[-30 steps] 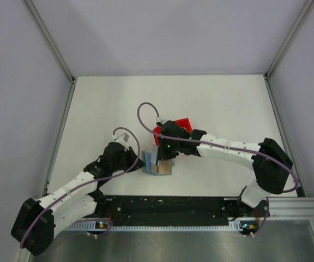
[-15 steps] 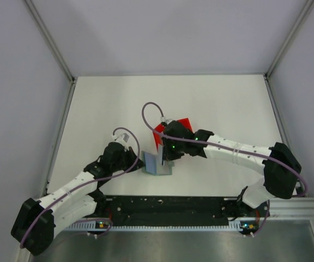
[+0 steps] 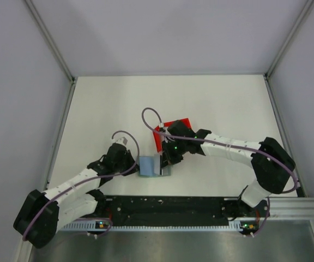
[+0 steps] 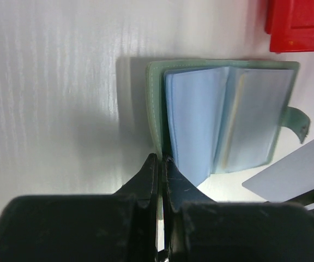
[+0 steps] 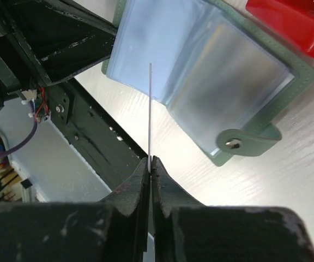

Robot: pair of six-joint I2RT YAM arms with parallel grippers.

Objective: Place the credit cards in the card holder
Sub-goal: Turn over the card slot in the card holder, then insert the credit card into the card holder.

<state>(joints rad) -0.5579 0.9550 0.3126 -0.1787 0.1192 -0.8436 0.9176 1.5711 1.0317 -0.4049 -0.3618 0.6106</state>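
Observation:
The card holder (image 3: 145, 166) lies open on the white table, grey-green outside with light blue sleeves (image 4: 228, 125). My left gripper (image 4: 160, 158) is shut on the edge of its green cover, coming in from the holder's left side (image 3: 136, 164). My right gripper (image 5: 150, 159) is shut on one thin whitish credit card (image 5: 150, 109), seen edge-on, its far end just above the blue sleeves (image 5: 217, 82). From above, this card (image 3: 157, 162) stands over the holder's right half, under the right gripper (image 3: 164, 160). In the left wrist view the card (image 4: 293, 177) shows as a grey slab beside the holder's snap tab.
A red plastic bin (image 3: 170, 131) sits just behind the holder, partly under the right arm, and shows at the top right in both wrist views (image 4: 299, 24) (image 5: 293, 22). The black base rail (image 3: 168, 204) runs close in front of the holder.
The holder's blue pages have spread open flatter and to the left. The right gripper has brought its card down over the holder.

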